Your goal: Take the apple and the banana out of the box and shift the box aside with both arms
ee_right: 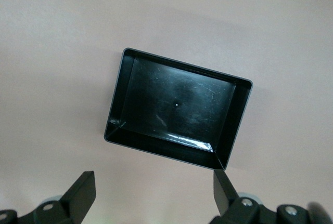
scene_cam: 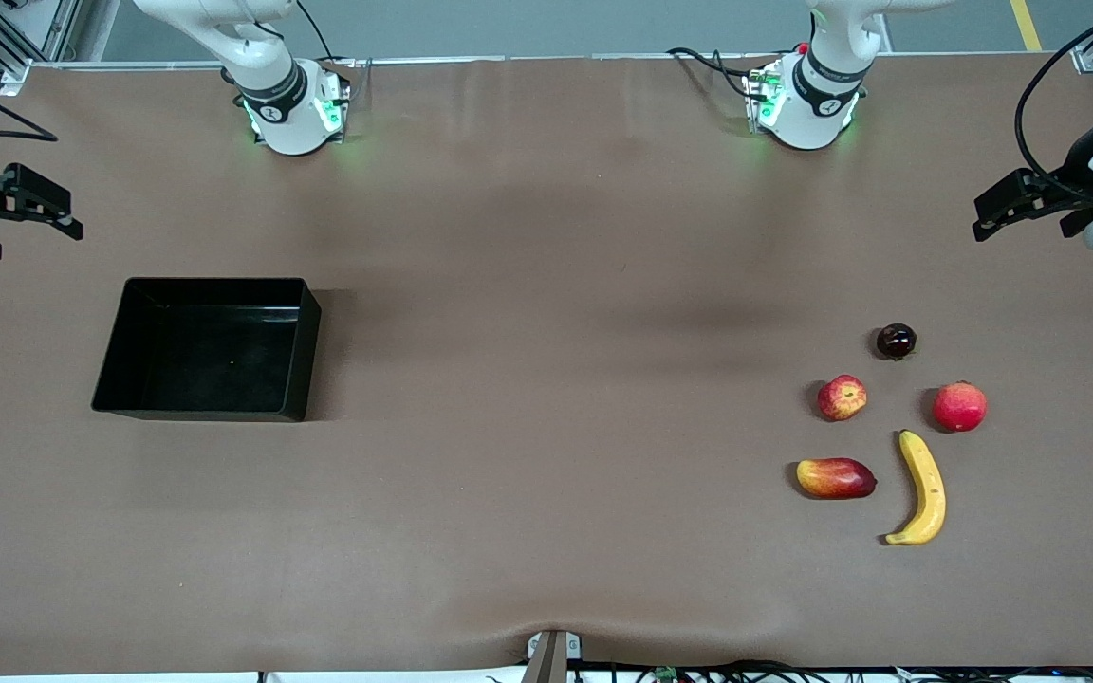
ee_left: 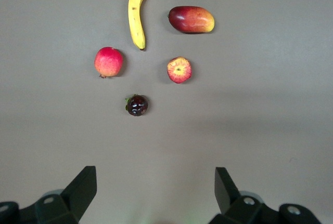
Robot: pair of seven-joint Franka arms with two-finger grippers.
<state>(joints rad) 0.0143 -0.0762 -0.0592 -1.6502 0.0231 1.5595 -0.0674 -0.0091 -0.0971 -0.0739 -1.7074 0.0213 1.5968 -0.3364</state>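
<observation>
**Fruit at one end, tray at the other**

I see the banana (scene_cam: 922, 488), long, curved and yellow, lying on the brown counter (scene_cam: 546, 379) toward the left arm's end. The apple (scene_cam: 842, 396), small, red with yellow patches, sits nearby, farther from the front camera. The box (scene_cam: 143, 302), black with a glossy inside, rests toward the right arm's end with nothing in it. Left gripper (scene_cam: 1007, 211) and right gripper (scene_cam: 34, 213) hang above the counter's ends, jaws spread, holding nothing.
</observation>
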